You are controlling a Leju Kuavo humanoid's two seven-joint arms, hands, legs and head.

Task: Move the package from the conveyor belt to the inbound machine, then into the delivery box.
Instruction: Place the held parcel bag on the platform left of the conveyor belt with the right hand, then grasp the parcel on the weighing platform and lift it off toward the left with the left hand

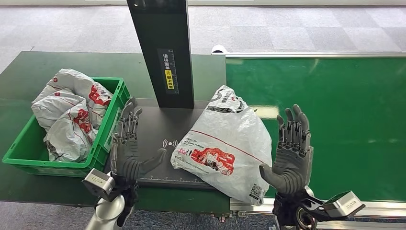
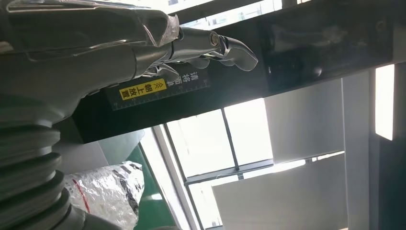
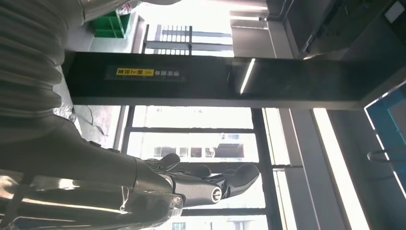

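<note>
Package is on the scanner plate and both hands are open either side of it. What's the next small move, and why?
Probably bring both hands inward to clasp the package. It lies on the inbound machine's plate, the left hand and right hand stand open on either side without touching it, and the green delivery box waits to the left.

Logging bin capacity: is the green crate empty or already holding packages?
Holding packages: several white bags are piled inside the green crate.

left hand raised, fingers spread, right hand likewise
</note>
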